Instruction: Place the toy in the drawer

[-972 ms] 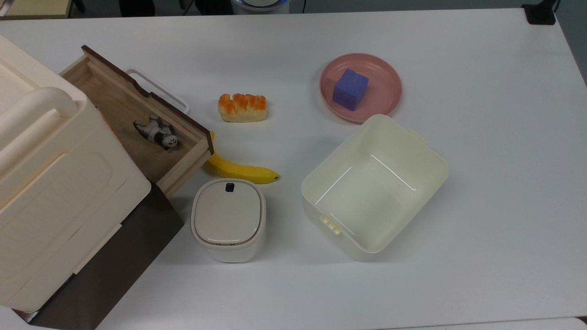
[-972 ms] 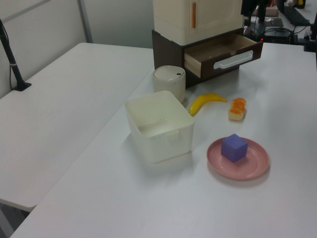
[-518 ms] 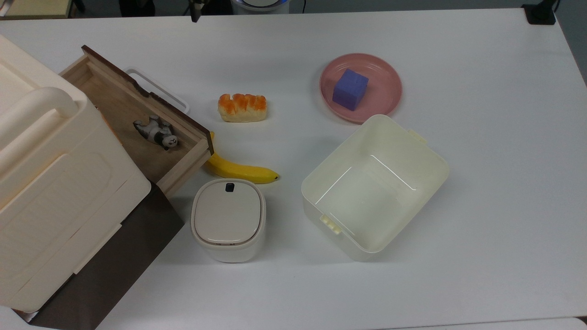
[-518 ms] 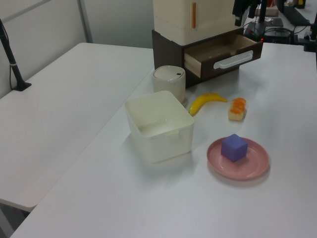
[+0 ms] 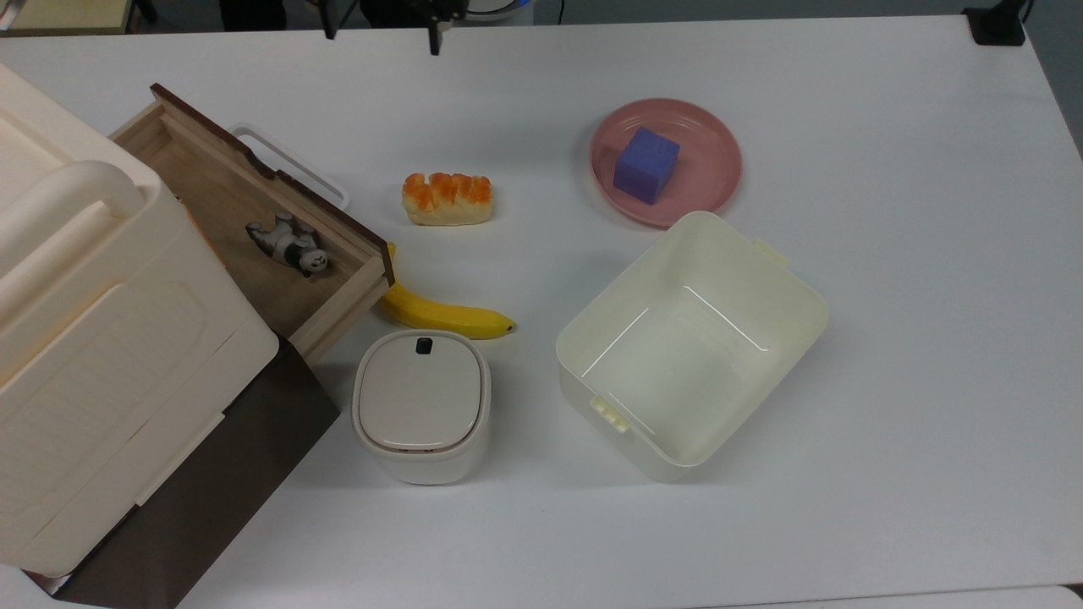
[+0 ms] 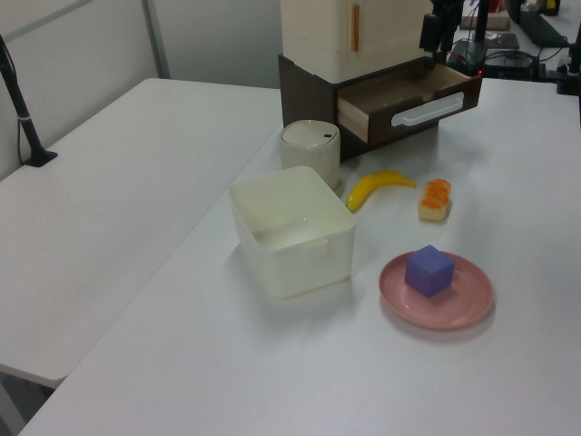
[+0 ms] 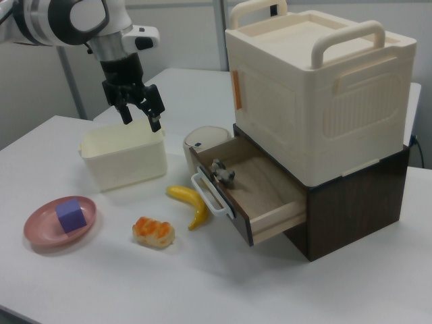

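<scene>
A robot test room, like a lab

You see big plain white tables (image 5: 888, 381) pushed together, a robot arm (image 7: 74, 20) standing over them, grey walls, and wires and gear (image 6: 495, 41) at the back. The pretend bread (image 5: 447, 199) and banana (image 5: 444, 315) are toys, not real food.

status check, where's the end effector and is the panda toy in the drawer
End effector open, empty, in the air above the table. Panda toy lying inside the open drawer. Nothing in the way; banana sits just outside the drawer front.
</scene>
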You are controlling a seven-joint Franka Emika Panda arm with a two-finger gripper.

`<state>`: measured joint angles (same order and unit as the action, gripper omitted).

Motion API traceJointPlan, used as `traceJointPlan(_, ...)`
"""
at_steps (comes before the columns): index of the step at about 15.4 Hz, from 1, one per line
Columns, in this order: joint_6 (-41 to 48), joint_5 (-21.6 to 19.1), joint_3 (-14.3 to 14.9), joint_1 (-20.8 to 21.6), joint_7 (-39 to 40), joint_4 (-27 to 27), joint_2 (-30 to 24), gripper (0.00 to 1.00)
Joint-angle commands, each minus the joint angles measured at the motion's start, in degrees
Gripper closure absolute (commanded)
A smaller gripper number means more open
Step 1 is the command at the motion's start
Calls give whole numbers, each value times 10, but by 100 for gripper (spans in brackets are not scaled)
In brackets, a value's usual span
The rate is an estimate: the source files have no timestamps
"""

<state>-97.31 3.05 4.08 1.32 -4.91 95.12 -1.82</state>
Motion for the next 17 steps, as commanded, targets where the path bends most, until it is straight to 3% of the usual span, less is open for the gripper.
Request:
traceJointPlan(1,-9,-18,13,-2,20,9,-10,0)
traceJointPlan(5,11,-20,51,-2,91,-13,-12,0)
traceJointPlan(7,57,-24,52,-1,83,-28,-12,0)
traceJointPlan(12,56,-30,52,-4,75,-29,-12,0)
traceJointPlan(17,59,-61,59,-7,74,-30,-13,0)
